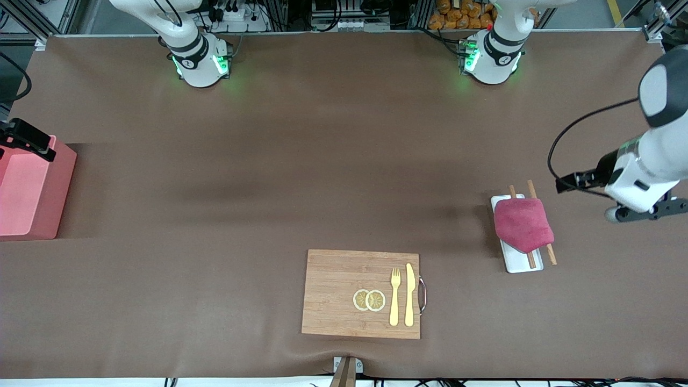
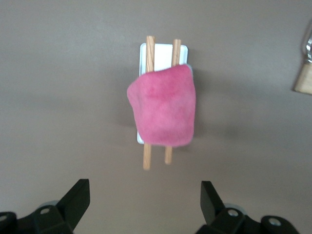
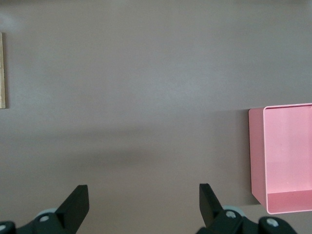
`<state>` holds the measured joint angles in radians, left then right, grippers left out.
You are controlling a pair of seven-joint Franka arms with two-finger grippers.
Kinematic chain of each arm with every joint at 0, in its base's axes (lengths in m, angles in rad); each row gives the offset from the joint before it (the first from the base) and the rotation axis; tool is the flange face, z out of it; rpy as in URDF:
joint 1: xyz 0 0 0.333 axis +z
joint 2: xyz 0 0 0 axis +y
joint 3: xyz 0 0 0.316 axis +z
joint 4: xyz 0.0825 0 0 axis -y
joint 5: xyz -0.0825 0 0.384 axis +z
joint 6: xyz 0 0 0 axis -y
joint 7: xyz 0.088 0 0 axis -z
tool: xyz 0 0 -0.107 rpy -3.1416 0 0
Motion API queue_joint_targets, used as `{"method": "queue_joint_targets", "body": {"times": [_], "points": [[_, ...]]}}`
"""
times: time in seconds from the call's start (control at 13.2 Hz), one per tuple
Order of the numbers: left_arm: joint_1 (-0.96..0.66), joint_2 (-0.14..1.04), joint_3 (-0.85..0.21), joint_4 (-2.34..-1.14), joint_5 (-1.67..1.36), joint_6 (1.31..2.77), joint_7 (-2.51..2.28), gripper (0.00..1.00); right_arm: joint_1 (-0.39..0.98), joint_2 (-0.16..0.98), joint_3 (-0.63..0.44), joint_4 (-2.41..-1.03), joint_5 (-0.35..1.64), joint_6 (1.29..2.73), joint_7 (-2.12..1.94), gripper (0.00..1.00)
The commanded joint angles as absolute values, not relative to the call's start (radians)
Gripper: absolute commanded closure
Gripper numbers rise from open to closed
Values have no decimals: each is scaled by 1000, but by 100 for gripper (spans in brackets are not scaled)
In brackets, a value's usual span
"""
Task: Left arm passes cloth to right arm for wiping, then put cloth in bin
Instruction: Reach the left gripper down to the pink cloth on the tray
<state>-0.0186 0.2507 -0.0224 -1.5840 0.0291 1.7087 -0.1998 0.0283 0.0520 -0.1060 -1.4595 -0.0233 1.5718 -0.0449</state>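
Nearest the front camera: one wooden cutting board [image 1: 344,293] carrying two lemon slices [image 1: 369,300], one fork [image 1: 395,296] and one knife [image 1: 409,295], both with long axes running toward the robots' bases.

Next: one cloth [image 1: 523,224] draped over two wooden sticks [image 1: 549,252] laid on one narrow white tray [image 1: 520,262], toward the left arm's end of the table. Tray and sticks run lengthwise from the front camera toward the bases; the cloth spans both sticks.

The left gripper [image 2: 145,202] hangs over bare table just beside the tray, wrist pointing down, jaws spread, holding nothing.

One bin [image 1: 28,191] sits at the right arm's end. The right gripper [image 3: 144,204] hangs beside it, jaws spread, empty.
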Motion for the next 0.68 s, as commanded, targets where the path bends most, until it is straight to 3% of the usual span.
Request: {"method": "queue_joint_targets", "body": {"times": [0.0, 0.23, 0.61], "points": [[3, 310, -26, -1633, 40, 1825, -210, 0, 32, 63, -106, -1434, -31, 1555, -26, 0], [20, 376, -26, -1664, 37, 1919, -210, 2, 32, 63, -106, -1434, -31, 1555, -26, 0], [37, 451, -28, -1663, 32, 1962, -209, 20, 32, 66, -106, -1434, -31, 1557, -25, 0]]}}
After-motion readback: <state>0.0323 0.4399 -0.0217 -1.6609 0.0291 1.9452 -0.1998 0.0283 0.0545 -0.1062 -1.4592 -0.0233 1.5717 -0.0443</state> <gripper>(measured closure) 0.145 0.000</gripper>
